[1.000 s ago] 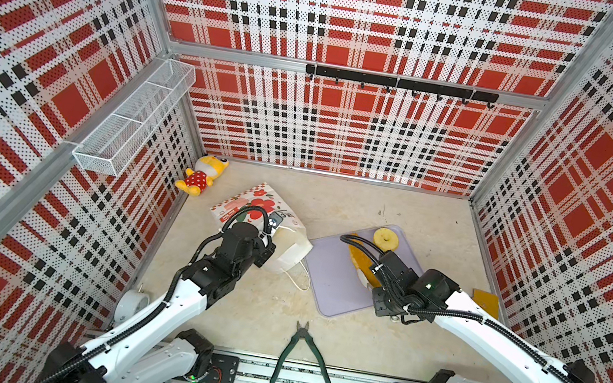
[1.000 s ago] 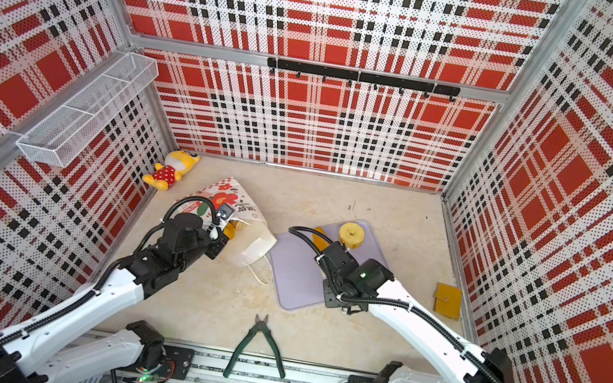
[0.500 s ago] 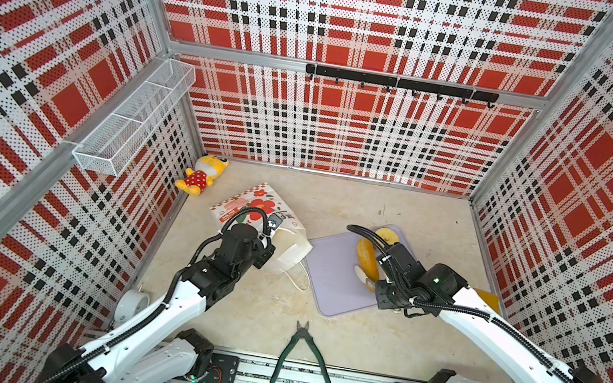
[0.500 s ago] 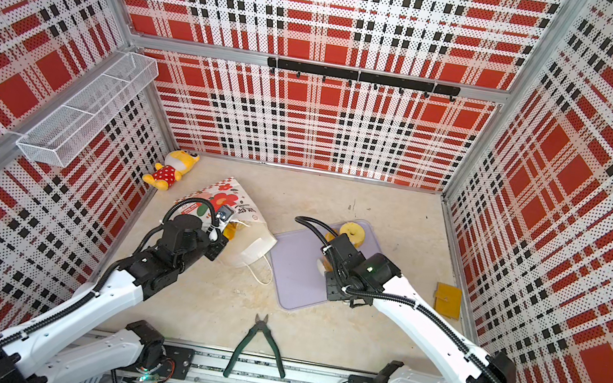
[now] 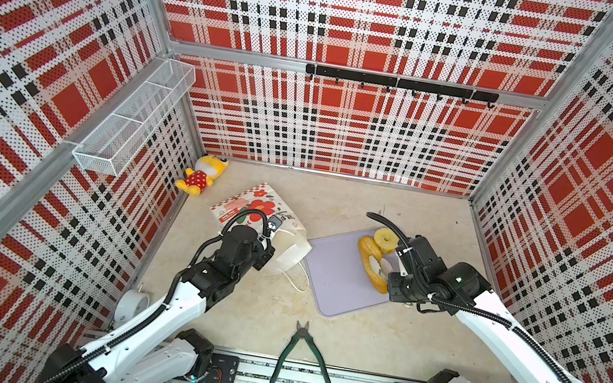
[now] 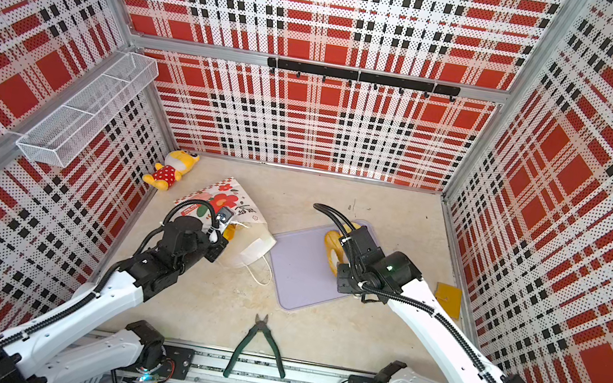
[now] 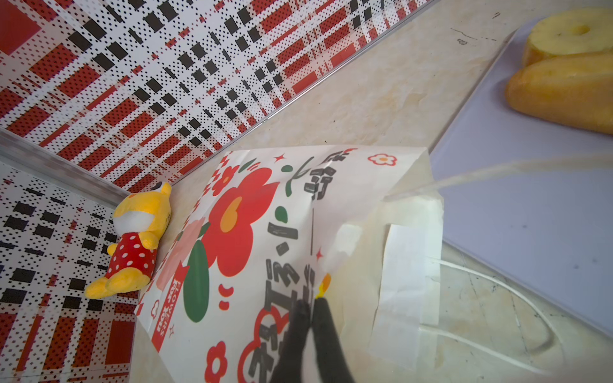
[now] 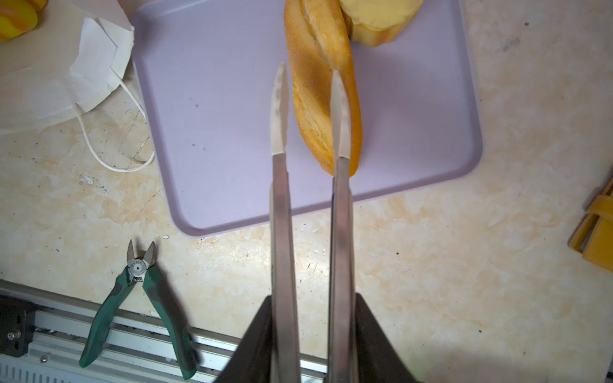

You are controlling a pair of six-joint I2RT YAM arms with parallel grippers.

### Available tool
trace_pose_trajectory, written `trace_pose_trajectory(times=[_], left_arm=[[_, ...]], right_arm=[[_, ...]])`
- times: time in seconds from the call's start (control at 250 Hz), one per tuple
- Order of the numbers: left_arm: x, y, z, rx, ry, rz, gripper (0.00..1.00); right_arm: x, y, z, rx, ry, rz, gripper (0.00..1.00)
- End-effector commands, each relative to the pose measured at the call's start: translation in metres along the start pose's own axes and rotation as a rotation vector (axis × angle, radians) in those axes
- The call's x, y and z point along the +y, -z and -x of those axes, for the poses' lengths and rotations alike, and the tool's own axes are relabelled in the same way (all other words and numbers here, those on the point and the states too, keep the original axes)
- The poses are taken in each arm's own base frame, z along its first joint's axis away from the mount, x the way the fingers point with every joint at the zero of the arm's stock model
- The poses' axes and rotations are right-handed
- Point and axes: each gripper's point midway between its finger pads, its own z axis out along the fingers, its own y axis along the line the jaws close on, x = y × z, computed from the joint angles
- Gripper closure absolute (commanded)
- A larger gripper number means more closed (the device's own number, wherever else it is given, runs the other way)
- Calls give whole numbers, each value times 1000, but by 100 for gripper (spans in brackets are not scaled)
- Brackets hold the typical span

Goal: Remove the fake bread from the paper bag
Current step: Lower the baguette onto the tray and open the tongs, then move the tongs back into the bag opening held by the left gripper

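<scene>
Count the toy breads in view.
3. A long golden loaf and a pale yellow ring cake lie on the flat lilac tray; an orange-yellow piece shows in the white flowered paper bag's mouth. Others may hide inside.

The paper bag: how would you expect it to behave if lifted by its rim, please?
The paper bag will probably flex rather than stay stiff: its mouth is creased and sagging. It looks light, so it may slide when pushed. Its cord handle would likely dangle.
</scene>
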Motion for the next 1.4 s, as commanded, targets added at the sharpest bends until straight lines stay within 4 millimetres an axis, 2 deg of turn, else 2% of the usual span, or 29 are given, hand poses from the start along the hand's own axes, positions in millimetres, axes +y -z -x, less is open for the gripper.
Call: trace_pose_trajectory(times=[0.0,0.276,0.436,0.5,0.564,0.696,0.876,1.004,1.236,1.316,1.397], left_arm=[[4,2,1,-15,11,10,100],[5,4,2,-12,-19,8,100],[7,9,2,-2,-50,11,100],[8,12,2,-2,-65,12,100],[9,14,0,5,-92,18,100],[11,16,-10,48,-160,30,100],[11,20,-4,19,-145,30,100],[10,17,-2,17,-135,23,100],[7,11,8,-14,-100,12,100],[5,9,8,-15,-96,7,100],[4,7,8,-19,-90,6,100]], right_arm=[[4,4,21,-49,16,15,71],[-6,-27,30,4,37,-12,86],[-13,-38,31,33,55,-40,90],[-10,-33,36,21,54,-26,89],[-1,-26,40,-3,50,26,83],[17,-2,50,-89,4,158,77],[57,29,55,-176,-140,433,75],[87,40,51,-217,-225,560,75],[160,31,36,-185,-237,708,65],[186,25,36,-161,-220,742,63],[203,16,39,-151,-221,750,63]])
